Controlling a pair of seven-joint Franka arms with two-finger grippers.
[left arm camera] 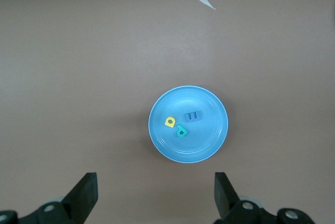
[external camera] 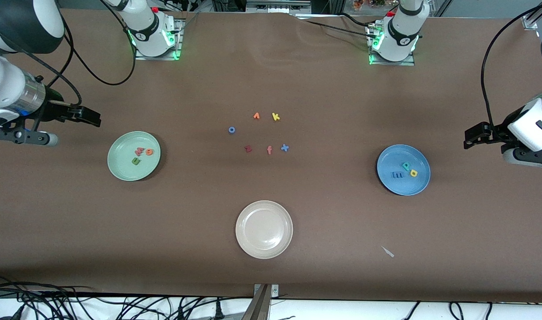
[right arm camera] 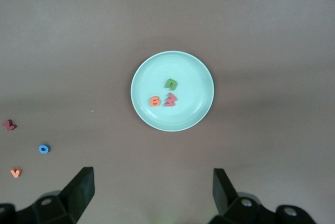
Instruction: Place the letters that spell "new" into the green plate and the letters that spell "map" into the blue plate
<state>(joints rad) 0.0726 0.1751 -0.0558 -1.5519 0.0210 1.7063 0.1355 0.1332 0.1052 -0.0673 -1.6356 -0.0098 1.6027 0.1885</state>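
Observation:
The green plate [external camera: 120,166] [right arm camera: 144,80] lies toward the right arm's end and holds a green n [external camera: 136,161] [right arm camera: 171,84], an orange e [external camera: 149,152] [right arm camera: 155,101] and a salmon-pink w [external camera: 139,151] [right arm camera: 170,99]. The blue plate [external camera: 420,182] [left arm camera: 214,135] lies toward the left arm's end and holds a blue m [external camera: 398,175] [left arm camera: 192,116], a yellow a [external camera: 413,173] [left arm camera: 169,122] and a teal p [external camera: 405,166] [left arm camera: 181,131]. My right gripper [external camera: 89,117] [right arm camera: 153,192] hangs open and empty, up beside the green plate. My left gripper [external camera: 475,134] [left arm camera: 156,195] hangs open and empty, up beside the blue plate.
Loose letters lie mid-table: an orange one [external camera: 256,116], a yellow k [external camera: 276,117], a blue ring [external camera: 231,130], a dark red z [external camera: 248,149], a salmon f [external camera: 269,150], a blue x [external camera: 284,148]. A cream plate [external camera: 253,242] sits nearer the front camera. A white scrap [external camera: 388,251] lies nearby.

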